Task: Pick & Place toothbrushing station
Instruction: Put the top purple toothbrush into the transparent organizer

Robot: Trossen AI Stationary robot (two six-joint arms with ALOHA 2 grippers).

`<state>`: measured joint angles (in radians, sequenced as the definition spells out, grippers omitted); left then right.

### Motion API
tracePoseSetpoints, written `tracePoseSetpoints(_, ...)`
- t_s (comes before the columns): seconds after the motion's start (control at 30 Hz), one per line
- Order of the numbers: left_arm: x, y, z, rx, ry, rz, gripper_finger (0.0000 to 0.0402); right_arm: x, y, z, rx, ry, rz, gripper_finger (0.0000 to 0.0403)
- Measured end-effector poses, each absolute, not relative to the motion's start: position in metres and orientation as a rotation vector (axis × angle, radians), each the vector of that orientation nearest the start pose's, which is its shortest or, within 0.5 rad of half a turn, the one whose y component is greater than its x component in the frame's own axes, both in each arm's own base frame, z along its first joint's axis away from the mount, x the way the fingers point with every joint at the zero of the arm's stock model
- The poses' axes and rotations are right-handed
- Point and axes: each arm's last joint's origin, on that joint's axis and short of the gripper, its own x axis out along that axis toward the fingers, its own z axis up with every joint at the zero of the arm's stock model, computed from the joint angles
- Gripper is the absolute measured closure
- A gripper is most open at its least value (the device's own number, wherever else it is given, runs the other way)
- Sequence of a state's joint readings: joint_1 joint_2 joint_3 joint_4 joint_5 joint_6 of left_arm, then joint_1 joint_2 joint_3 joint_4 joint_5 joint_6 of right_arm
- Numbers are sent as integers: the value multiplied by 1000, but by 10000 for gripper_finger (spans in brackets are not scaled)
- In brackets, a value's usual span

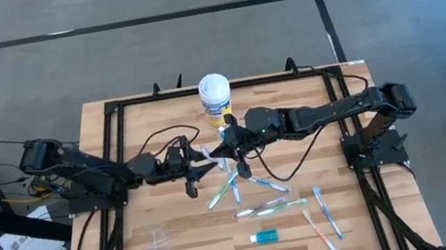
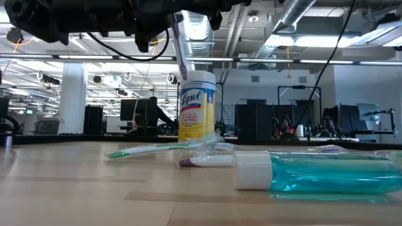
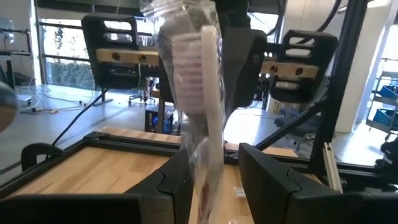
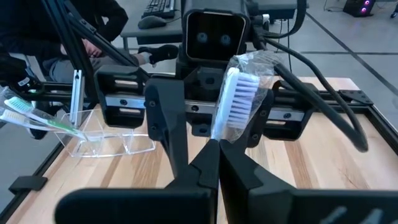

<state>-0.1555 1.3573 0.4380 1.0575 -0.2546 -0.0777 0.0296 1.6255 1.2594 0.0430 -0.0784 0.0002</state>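
A white toothbrush [image 4: 235, 102] in a clear wrapper stands upright in the air over the middle of the table [image 1: 178, 240], head up. My right gripper [image 4: 216, 152] is shut on it. My left gripper [image 3: 214, 180] faces it from the table's left, open, with a finger on each side of the wrapped handle [image 3: 208, 168]. Whether those fingers touch the handle, I cannot tell. In the high view the two grippers meet near the toothbrush [image 1: 208, 154]. Several more toothbrushes [image 1: 272, 208] and a teal toothpaste tube [image 1: 266, 237] lie flat on the wood nearer the front. My right gripper pinches the wrapped toothbrush just below its head [image 4: 225, 135] between its two fingers. The fingers come nearly level from the table's right and lie across the brush. The brush is lifted clear and stands upright, its head above the fingertips and its handle [image 2: 181, 53] hanging below them.
A Lysol canister [image 1: 215, 99] stands just beyond the grippers at the far middle. A clear plastic holder [image 4: 106, 140] sits at the near left, with green toothbrushes [image 4: 31, 115] leaning in it. A black frame [image 1: 115, 151] lines the table's sides. People sit beyond the table's left side.
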Motion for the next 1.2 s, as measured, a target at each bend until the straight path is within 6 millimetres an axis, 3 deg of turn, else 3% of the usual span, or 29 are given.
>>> tracePoseSetpoints(0.27,255,-32,214,-110,-130,98,295,376,13,304,8,328,107,403)
tracePoseSetpoints(0.6,255,-33,214,-111,-129,72,389,376,13,304,8,331,107,403)
tracePoseSetpoints(0.8,255,-33,214,-111,-128,67,377,376,13,304,0,332,109,403)
tracePoseSetpoints(0.97,252,-33,216,-111,-134,66,390,376,14,304,-2,334,110,399)
tracePoseSetpoints(1.2,231,-33,219,-119,-138,50,386,376,14,304,1,335,112,355)
